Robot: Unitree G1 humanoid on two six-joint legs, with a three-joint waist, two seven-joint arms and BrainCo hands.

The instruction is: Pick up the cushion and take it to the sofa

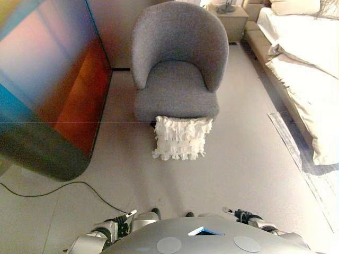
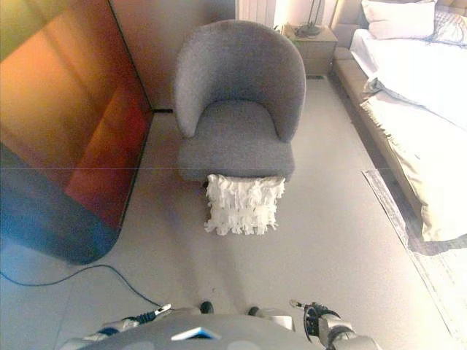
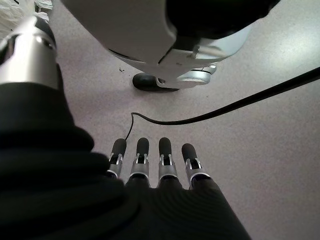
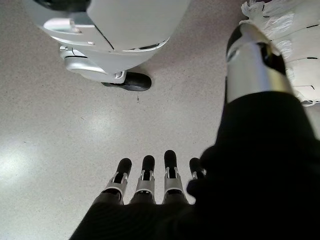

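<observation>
A white ruffled cushion (image 1: 181,137) stands on the floor, leaning against the front of a grey armchair (image 1: 177,69) straight ahead of me. Its edge also shows in the right wrist view (image 4: 295,35). My left hand (image 3: 150,170) hangs low at my side above the floor, fingers straight, holding nothing. My right hand (image 4: 145,185) hangs the same way on the other side, fingers and thumb straight, empty. Both hands are well short of the cushion.
A large glossy panel (image 1: 47,79) stands close on the left. A bed with pale covers (image 1: 307,53) runs along the right, with a rug (image 1: 312,169) beside it. A nightstand (image 1: 228,18) stands behind the armchair. Pale floor lies between me and the cushion.
</observation>
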